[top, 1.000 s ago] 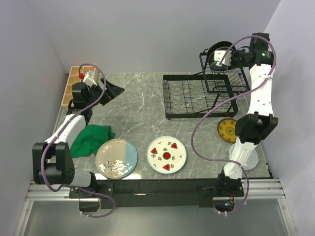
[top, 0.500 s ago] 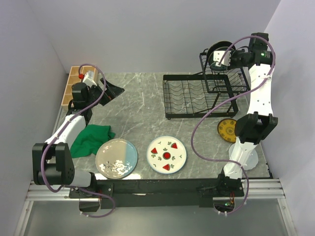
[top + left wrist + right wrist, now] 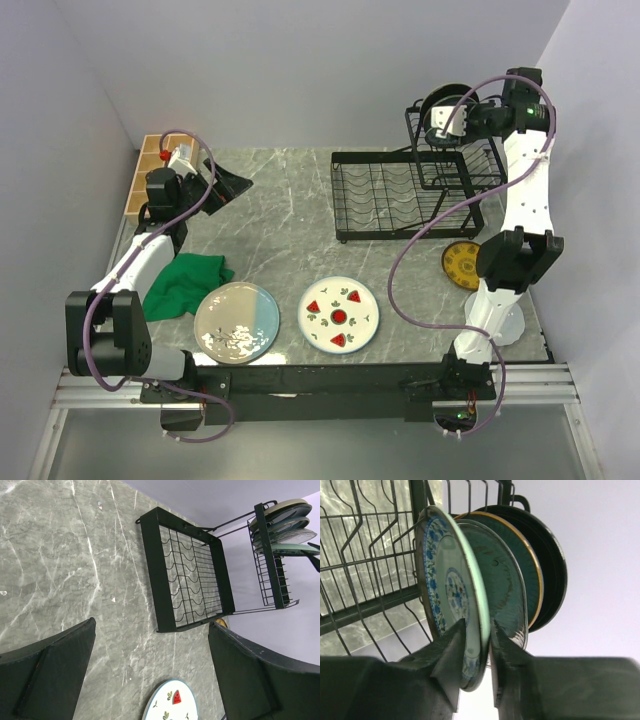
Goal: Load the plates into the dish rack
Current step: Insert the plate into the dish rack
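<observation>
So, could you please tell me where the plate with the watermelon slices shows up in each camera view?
Top external: the watermelon plate lies near the front edge, centre, right of the cream-and-blue plate.
Left wrist: the watermelon plate is cut off at the bottom edge.
Right wrist: not in it.
Shared landmark: the black dish rack, in all three views.

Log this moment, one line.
right hand: astride blue-patterned plate, upright in dish rack upper basket, grip unclear | left hand: open, empty | on table: watermelon plate, yellow plate, cream-and-blue plate
</observation>
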Robot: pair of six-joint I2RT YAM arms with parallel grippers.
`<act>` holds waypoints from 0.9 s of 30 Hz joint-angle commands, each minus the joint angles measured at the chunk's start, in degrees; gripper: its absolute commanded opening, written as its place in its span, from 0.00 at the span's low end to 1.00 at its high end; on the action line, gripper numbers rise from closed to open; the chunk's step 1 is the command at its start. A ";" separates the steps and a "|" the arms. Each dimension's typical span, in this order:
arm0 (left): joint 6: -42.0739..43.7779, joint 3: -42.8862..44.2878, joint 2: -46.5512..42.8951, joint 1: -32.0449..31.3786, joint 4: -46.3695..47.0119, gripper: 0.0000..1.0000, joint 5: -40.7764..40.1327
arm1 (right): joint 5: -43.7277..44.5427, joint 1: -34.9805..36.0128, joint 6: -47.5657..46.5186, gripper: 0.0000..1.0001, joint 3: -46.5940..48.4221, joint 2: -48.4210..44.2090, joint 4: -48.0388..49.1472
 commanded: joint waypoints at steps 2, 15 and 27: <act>-0.07 -0.22 -1.32 0.05 1.77 0.99 -0.17 | 1.27 0.36 -1.02 0.36 -1.54 0.29 2.67; 0.10 -0.04 -1.50 0.05 1.24 1.00 -0.26 | 0.48 0.09 3.02 0.00 -2.34 -0.94 6.36; 0.28 0.57 -1.41 0.05 0.72 0.99 -0.17 | -3.91 -2.89 11.10 0.00 -0.39 -3.75 11.28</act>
